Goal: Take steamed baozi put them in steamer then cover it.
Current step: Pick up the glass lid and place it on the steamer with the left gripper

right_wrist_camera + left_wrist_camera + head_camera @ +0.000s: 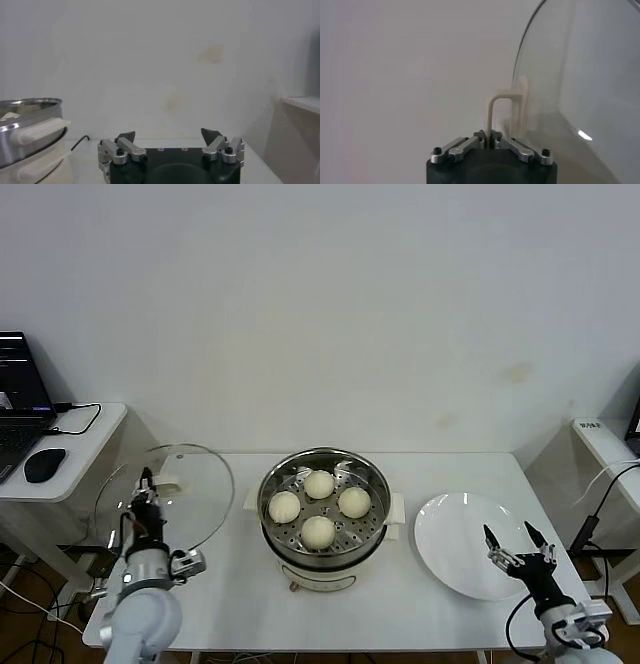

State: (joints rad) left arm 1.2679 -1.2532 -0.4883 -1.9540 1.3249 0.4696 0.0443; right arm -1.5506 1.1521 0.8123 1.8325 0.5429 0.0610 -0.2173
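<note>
While the round clear glass cover [168, 496] with its thin metal rim is held up on edge over the left end of the white table [240, 584], its flat cream-white loop handle [506, 112] is pinched between the closed fingers of the left gripper [147, 482]. The wrist view shows the metal finger links drawn together on the smooth, slim plastic bar of that handle, with the curved glass pane standing beside it and catching a small bright glint.

At the middle of the table the round shiny steel steamer [324, 506] is seated on its cream-white base, whose side handles jut out on both sides. Four smooth, rounded, cream-white steamed baozi [319, 507] are laid on the perforated metal tray inside, spaced in a diamond, close together though whether they touch cannot be told. The pot is uncovered; the cover is held apart from it, just to its left.

A flat, round, glossy white plate [463, 542] is set on the right part of the table, near the steamer. The right gripper [514, 545] is held over the plate's near-right edge, its dark pointed fingertips [126, 136] spread wide apart with nothing between them.

A dark laptop [22, 399] and a black oval mouse [44, 465] are seen on a side desk at far left.
</note>
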